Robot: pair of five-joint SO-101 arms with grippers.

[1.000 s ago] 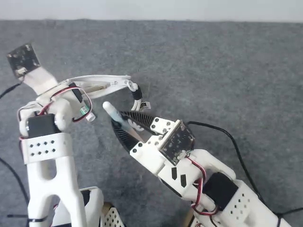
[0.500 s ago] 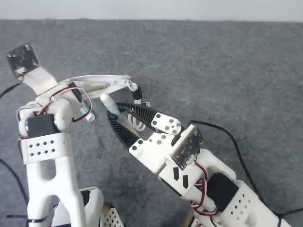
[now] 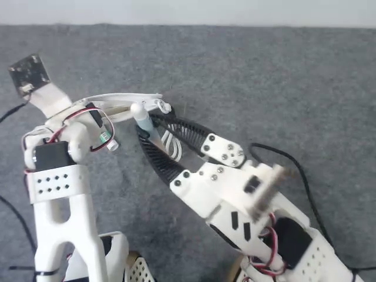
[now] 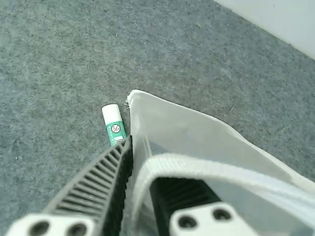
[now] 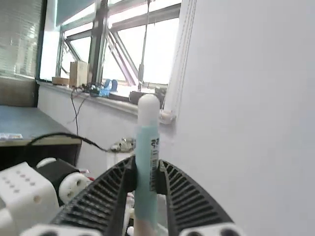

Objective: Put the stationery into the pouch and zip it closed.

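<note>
Right claw (image 3: 154, 130): clenched on white-capped pale teal stick (image 3: 143, 122).
Left claw (image 4: 142, 162): clamped on translucent white fabric pouch (image 4: 197, 142) at its rim.
Stick axis: straight out past the right claw's tips, cap nearly at the pouch.

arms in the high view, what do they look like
Left arm and right arm: white shells, black motors, thin red and black wires, rows of small holes. Right claw has black ribbed fingers.

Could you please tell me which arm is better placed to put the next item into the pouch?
Right, probably: the right end effector is shut on a blue tube near the pouch, which the left end effector grips.
</note>
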